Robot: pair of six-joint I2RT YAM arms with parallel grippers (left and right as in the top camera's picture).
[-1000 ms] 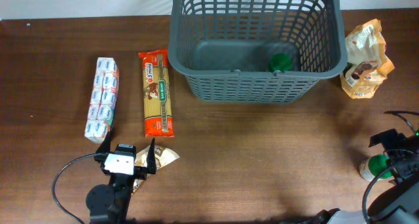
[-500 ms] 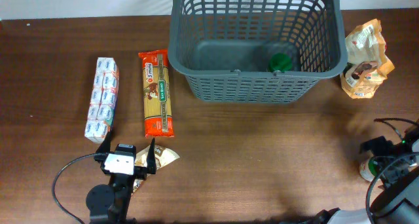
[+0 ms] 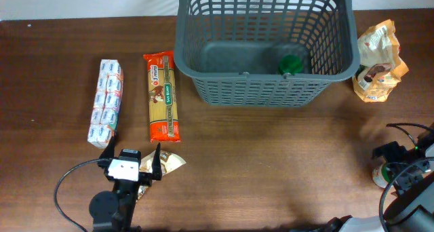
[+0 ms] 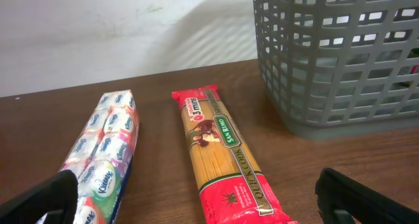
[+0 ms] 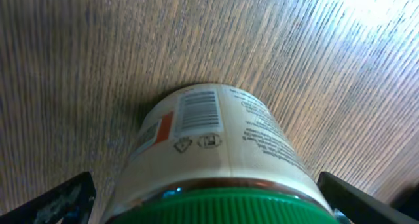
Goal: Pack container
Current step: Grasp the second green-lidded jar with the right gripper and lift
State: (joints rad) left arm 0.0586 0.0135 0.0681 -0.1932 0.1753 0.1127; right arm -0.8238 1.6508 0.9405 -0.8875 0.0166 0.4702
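The container (image 3: 266, 89), a large dark grey slotted basket, stands at the back centre and holds a green-lidded item (image 3: 291, 64); its wall shows in the left wrist view (image 4: 340, 60). My right gripper (image 3: 395, 165) is open, its fingers either side of an upright jar with a green lid (image 3: 384, 173) at the table's right front. In the right wrist view the jar (image 5: 216, 152) fills the space between the fingers of that gripper (image 5: 209, 207), with gaps on both sides. My left gripper (image 3: 133, 154) is open and empty at the left front; the left wrist view also shows its fingers (image 4: 196, 201).
A red spaghetti pack (image 3: 163, 96) (image 4: 226, 158) and a tissue pack (image 3: 106, 103) (image 4: 105, 149) lie left of the basket. A small golden packet (image 3: 169, 164) lies by the left gripper. A snack bag (image 3: 378, 52) stands right of the basket.
My right gripper has moved left and toward the front edge, coming around the green-lidded jar. The left arm has not moved.
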